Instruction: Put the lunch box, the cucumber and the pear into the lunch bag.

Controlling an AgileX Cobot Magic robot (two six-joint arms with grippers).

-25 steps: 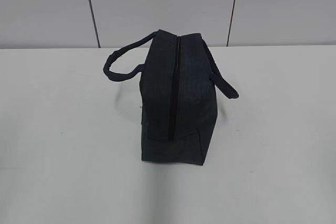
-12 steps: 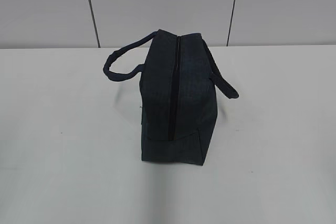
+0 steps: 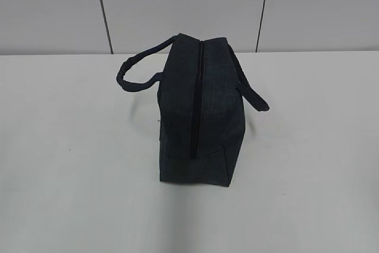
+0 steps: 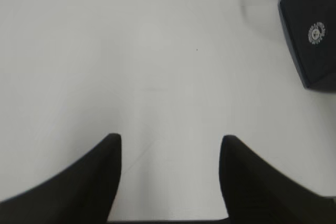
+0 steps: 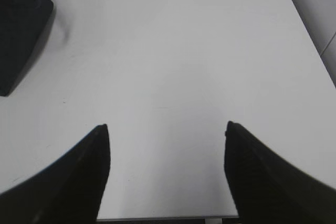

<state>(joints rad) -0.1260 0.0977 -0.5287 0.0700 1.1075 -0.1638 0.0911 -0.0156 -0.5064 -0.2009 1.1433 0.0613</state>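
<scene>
Lunch bag (image 3: pixel 198 111): upright mid-table (image 3: pixel 71 194), zipper closed, handles splayed sideways.
Left gripper (image 4: pixel 170 142): jaws apart, holding nothing.
Right gripper (image 5: pixel 167 129): jaws apart, holding nothing.

This looks like a robot test room or lab, not a home. A plain white matte table (image 3: pixel 71 164) fills the exterior view, and its far edge meets a bare wall of pale grey panels (image 3: pixel 177 4) split by thin dark vertical seams. The right wrist view shows the table's right edge and grey wall panels beyond it. The only furnishing on the table is a dark navy fabric lunch bag (image 3: pixel 198 117) near the middle.
</scene>
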